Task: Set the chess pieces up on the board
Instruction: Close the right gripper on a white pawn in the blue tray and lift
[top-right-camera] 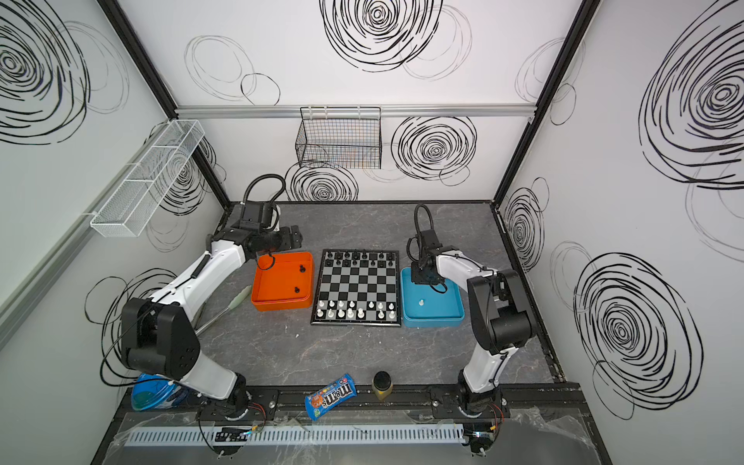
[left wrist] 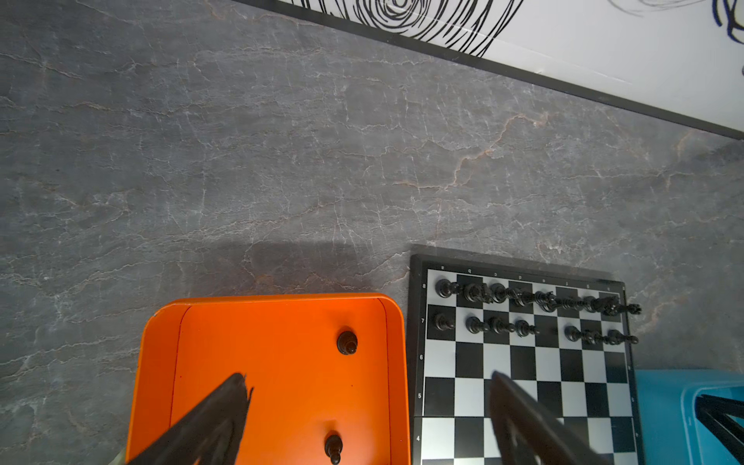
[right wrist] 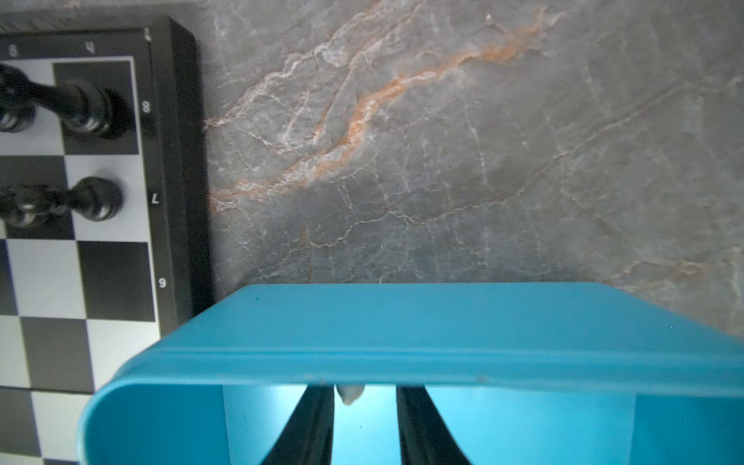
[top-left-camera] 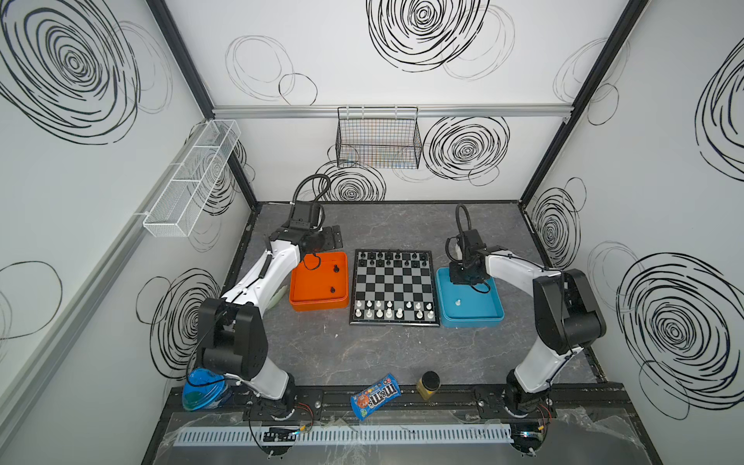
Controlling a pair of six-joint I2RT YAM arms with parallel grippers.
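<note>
The board [top-left-camera: 392, 282] lies mid-table, with black chess pieces [top-left-camera: 396, 257] along its far rows and white ones [top-left-camera: 388, 312] along its near rows. Two black pieces [top-left-camera: 336, 269] [left wrist: 333, 447] lie in the orange tray [top-left-camera: 318, 308]. My left gripper [left wrist: 368, 380] hangs wide open and empty over that tray's far end. My right gripper [right wrist: 364, 392] reaches down into the blue tray [right wrist: 402, 342]. Its fingers stand either side of a white piece [right wrist: 349, 393], with a gap on one side; the tray's rim hides most of the piece. Another white piece [top-left-camera: 457, 302] stands in the blue tray.
At the table's near edge lie an M&M's bag [top-left-camera: 374, 396], a yellow jar with a black lid [top-left-camera: 428, 384] and a blue bowl [top-left-camera: 203, 388]. A pale-handled tool [top-right-camera: 237, 300] lies left of the orange tray. Wire baskets [top-left-camera: 378, 139] [top-left-camera: 193, 177] hang on the walls.
</note>
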